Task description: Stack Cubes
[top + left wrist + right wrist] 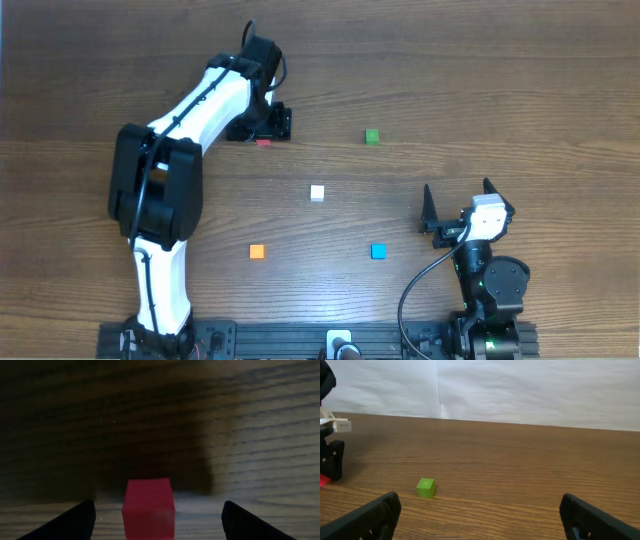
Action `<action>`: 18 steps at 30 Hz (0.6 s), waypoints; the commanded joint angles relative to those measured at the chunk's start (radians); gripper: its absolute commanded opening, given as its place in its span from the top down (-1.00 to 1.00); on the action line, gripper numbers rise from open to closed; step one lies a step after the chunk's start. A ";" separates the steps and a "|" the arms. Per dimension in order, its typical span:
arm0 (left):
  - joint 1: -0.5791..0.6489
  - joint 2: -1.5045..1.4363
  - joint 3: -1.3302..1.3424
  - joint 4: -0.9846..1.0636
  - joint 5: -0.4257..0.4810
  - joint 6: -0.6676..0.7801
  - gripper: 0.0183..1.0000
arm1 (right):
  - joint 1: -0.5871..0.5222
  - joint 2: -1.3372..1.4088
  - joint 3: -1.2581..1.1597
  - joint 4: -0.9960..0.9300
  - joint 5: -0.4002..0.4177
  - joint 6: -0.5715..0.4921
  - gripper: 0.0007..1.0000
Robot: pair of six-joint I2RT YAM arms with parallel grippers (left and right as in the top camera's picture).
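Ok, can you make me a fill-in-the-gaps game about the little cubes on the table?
1. The red cube sits between the ___ arm's open jaws.
2. The green cube lies out in front of the ___ arm's open jaws.
3. The table holds ___ cubes in all, none stacked yet.
Missing words: left, right, five.

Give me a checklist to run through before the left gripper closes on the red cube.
1. The red cube lies between the open fingers of the left gripper: ok.
2. The red cube sits flat on the table: ok.
3. Fingers low enough to grip: ok.
4. The right gripper is open and well away: ok.
5. The white cube, nearest other one, stands apart: ok.
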 commanded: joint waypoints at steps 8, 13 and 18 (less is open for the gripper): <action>0.005 0.015 0.022 -0.001 -0.021 -0.027 -0.17 | -0.001 -0.007 -0.008 -0.001 0.011 0.003 -0.99; 0.005 0.015 0.020 -0.001 -0.021 -0.031 -0.01 | -0.001 -0.007 -0.008 -0.001 0.010 0.003 -0.98; 0.005 0.015 0.019 0.000 -0.022 -0.031 0.13 | -0.001 -0.007 -0.008 -0.001 0.011 0.003 -0.98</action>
